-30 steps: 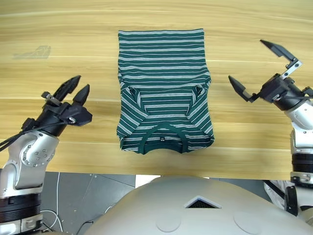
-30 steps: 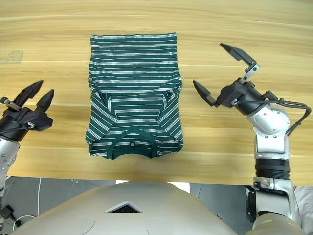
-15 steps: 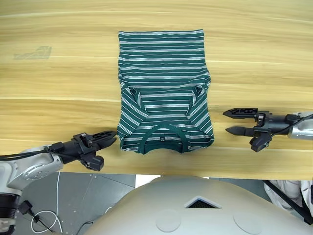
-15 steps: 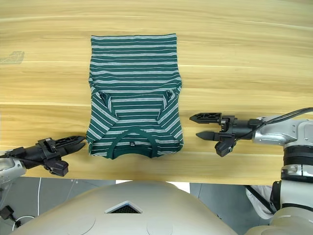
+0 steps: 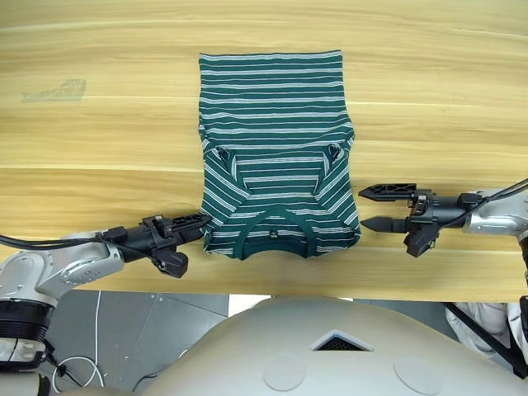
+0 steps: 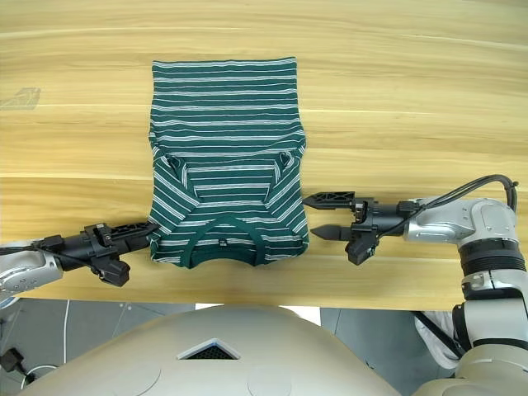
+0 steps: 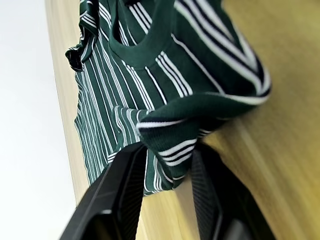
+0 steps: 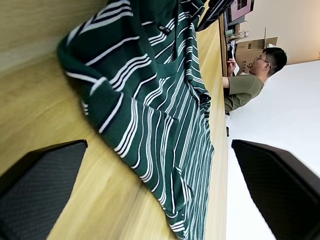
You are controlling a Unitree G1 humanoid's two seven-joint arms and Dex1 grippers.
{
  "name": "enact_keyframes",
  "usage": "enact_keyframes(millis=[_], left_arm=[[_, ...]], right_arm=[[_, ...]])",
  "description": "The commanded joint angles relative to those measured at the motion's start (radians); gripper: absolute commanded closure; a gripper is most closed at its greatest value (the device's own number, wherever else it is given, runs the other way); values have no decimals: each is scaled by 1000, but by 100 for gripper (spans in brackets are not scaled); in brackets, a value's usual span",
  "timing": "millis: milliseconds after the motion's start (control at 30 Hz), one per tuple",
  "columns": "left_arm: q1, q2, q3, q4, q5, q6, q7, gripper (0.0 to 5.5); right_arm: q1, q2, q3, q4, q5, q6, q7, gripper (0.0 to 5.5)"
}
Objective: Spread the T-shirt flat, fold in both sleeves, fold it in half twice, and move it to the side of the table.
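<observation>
A green shirt (image 5: 276, 140) with thin white stripes lies flat on a wood table (image 5: 99, 140). It sits in the middle of the table, right in front of the robot. Both sleeves (image 5: 223, 177) are folded in over the front, so the shirt looks like a tall box shape. The collar (image 5: 276, 231) is at the near end, close to the table's near edge. The hem (image 5: 272, 56) is at the far end.

The left gripper (image 5: 200, 221) is low, down by the table top, at the near left corner of the shirt. It points sideways at the shirt. Its two fingers (image 7: 125, 185) are a little apart, and the corner of the shirt sits in the gap between them. The cloth there is bunched up. I cannot tell if the fingers press on it.

The right gripper (image 5: 363, 207) is low too, on the other side. It points at the near right corner of the shirt. Its fingers are spread wide. The tips are just beside the cloth and do not touch it.

A faint grey mark (image 5: 54, 89) is on the table, far to the left, well apart from the shirt.
</observation>
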Motion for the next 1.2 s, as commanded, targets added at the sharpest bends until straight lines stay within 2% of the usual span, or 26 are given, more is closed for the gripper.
enact_keyframes(millis=[33, 300, 633, 1000, 1200], left_arm=[[10, 11, -21, 16, 44, 0, 6, 420], [-5, 10, -45, 29, 75, -2, 40, 548], [-20, 20, -59, 61, 93, 4, 73, 548], [-32, 10, -82, 69, 114, 10, 109, 548], [-31, 13, -89, 72, 123, 14, 127, 550]], right_arm=[[29, -18, 97, 27, 7, 51, 88, 10], [70, -31, 189, -9, 134, 100, 134, 10], [83, -56, 277, -38, 283, 158, 242, 10], [90, -51, 272, -43, 344, 192, 268, 10], [90, -52, 268, -46, 341, 198, 276, 134]])
